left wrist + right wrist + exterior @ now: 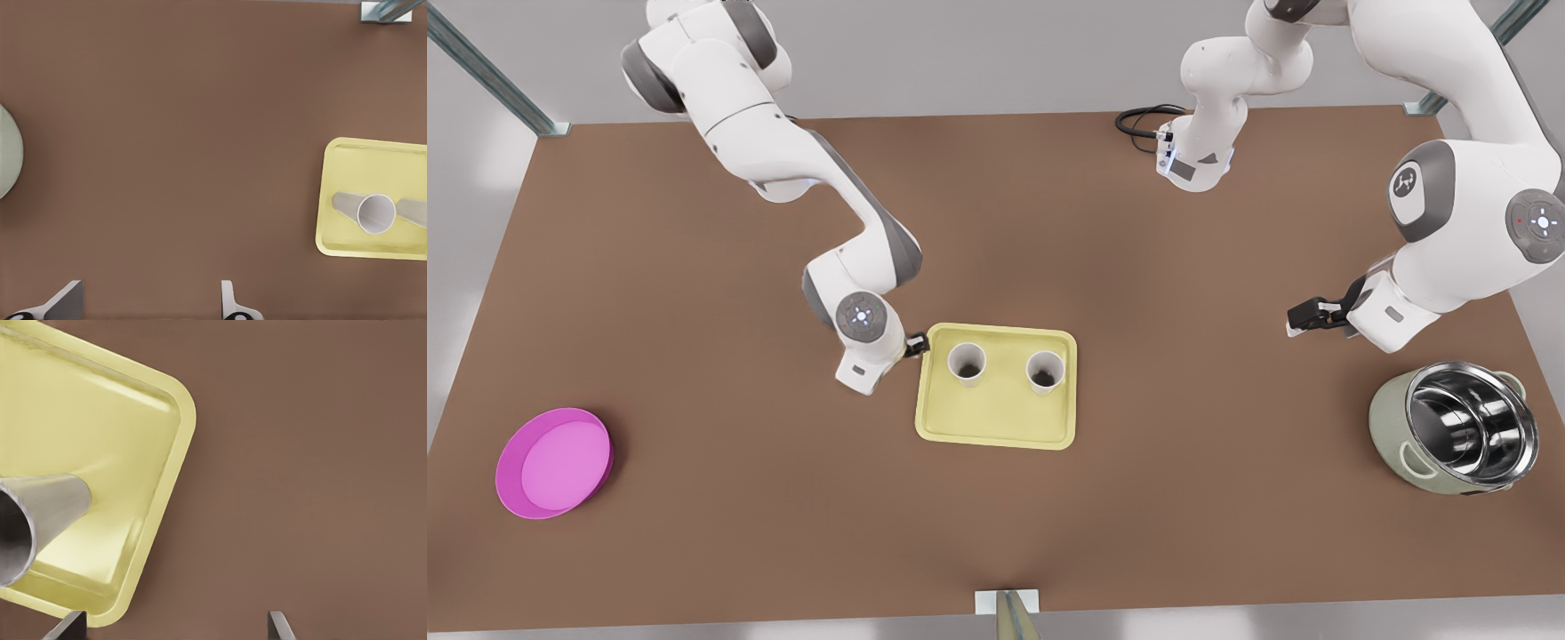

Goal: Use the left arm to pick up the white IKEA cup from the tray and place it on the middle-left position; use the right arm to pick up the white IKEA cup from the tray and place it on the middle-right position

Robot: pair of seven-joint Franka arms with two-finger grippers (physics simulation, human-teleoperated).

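We see a pale yellow tray (996, 416) near the middle of the brown table (783, 533). Two cups stand up straight in it, side by side and a little apart. The first white cup (967, 362) is on the front view's left. The second white cup (1046, 372) is on the front view's right. Both are in the half of the tray that is farther from the front camera.

The right gripper (914, 345) is on the front view's left, just beside a corner of the tray. In the right wrist view, the right gripper (173, 630) has its jaws spread wide with nothing between them. We see the tray (100, 420) corner and the first white cup (33, 520) close by.

The left gripper (1303, 316) is on the front view's right, well apart from the tray and near a shiny metal pot (1458, 427). It waits there. In the left wrist view, the left gripper (147, 310) also has its jaws spread wide and holds nothing. Farther off we see the tray (373, 157) with the second white cup (375, 213) in it, and the edge of the pot (8, 153).

A round pink plate (554, 462) lies near the table's edge on the front view's left.
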